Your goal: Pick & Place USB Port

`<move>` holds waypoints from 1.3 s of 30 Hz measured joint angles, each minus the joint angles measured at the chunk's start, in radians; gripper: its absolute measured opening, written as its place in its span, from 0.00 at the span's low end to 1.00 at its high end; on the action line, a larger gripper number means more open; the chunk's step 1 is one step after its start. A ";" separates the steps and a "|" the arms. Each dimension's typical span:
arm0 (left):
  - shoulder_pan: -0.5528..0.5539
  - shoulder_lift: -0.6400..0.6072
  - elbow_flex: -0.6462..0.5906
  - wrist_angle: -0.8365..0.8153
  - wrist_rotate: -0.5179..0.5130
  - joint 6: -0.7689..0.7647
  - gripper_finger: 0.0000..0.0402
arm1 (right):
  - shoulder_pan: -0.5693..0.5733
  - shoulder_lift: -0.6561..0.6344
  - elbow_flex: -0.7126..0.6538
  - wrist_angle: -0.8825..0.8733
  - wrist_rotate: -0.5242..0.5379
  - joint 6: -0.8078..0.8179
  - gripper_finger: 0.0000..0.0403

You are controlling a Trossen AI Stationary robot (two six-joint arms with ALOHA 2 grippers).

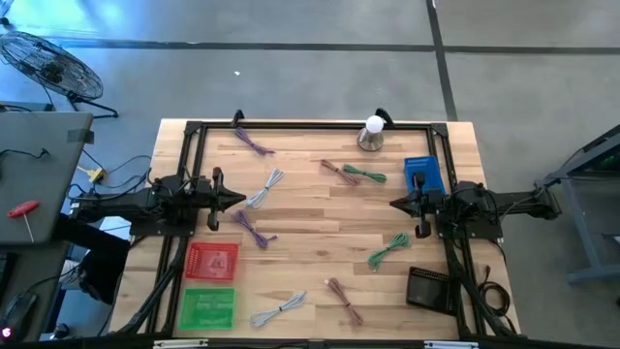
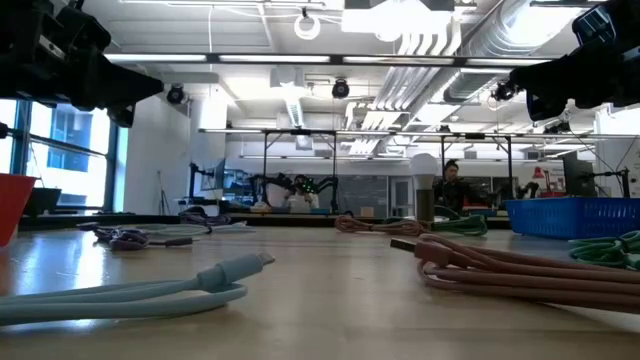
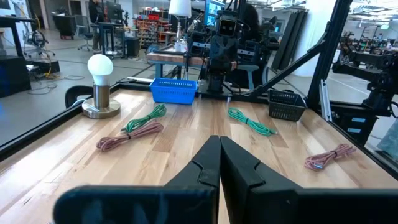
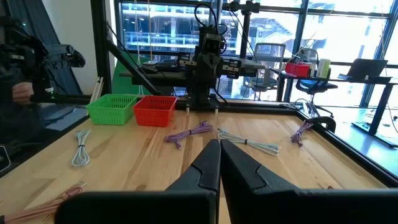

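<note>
Several bundled USB cables lie flat on the wooden table: purple (image 1: pixel 254 142), pale blue (image 1: pixel 264 189), purple (image 1: pixel 254 229), pink (image 1: pixel 339 172), green (image 1: pixel 365 174), green (image 1: pixel 388 249), pink (image 1: pixel 344 301) and pale blue (image 1: pixel 279 308). My left gripper (image 1: pixel 240 199) is shut and held level above the table's left side, pointing right. My right gripper (image 1: pixel 392 204) is shut and held level above the right side, pointing left. Each wrist view shows its own fingers closed, my left gripper (image 3: pixel 219 149) and my right gripper (image 4: pixel 219 149), with nothing between them.
A red basket (image 1: pixel 211 260) and a green basket (image 1: pixel 208 307) stand at the near left. A blue basket (image 1: pixel 423 174) is at the right and a black basket (image 1: pixel 429 288) at the near right. A lamp with a bulb (image 1: pixel 371 134) stands at the far edge. A black frame (image 1: pixel 310 125) rims the table.
</note>
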 joint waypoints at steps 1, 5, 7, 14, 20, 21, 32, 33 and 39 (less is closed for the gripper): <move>0.000 0.000 0.000 0.000 0.000 0.000 0.00 | 0.000 0.000 0.000 0.000 0.000 0.000 0.01; 0.000 0.000 0.000 0.000 0.000 0.000 0.00 | 0.000 0.000 0.000 0.000 0.000 0.000 0.01; 0.000 0.000 0.000 0.000 0.000 0.000 0.00 | 0.000 0.000 0.000 0.000 0.000 0.000 0.01; 0.000 0.000 0.000 0.000 0.000 0.000 0.00 | 0.000 0.000 0.000 0.000 0.000 0.000 0.01; 0.000 0.000 0.000 0.000 0.000 0.000 0.00 | 0.000 0.000 0.000 0.000 0.000 0.000 0.01; 0.000 0.000 0.000 0.001 0.000 0.000 0.00 | 0.000 0.000 0.000 0.000 0.000 0.000 0.01; 0.000 0.000 0.000 0.001 -0.005 0.019 0.00 | 0.000 0.000 0.000 0.084 0.000 -0.107 0.01; 0.000 0.000 0.000 0.001 -0.014 0.042 0.00 | 0.000 0.000 0.000 0.086 0.004 -0.125 0.01; 0.000 0.000 0.000 0.015 -0.085 0.151 0.00 | 0.000 0.005 0.000 0.070 0.090 -0.169 0.01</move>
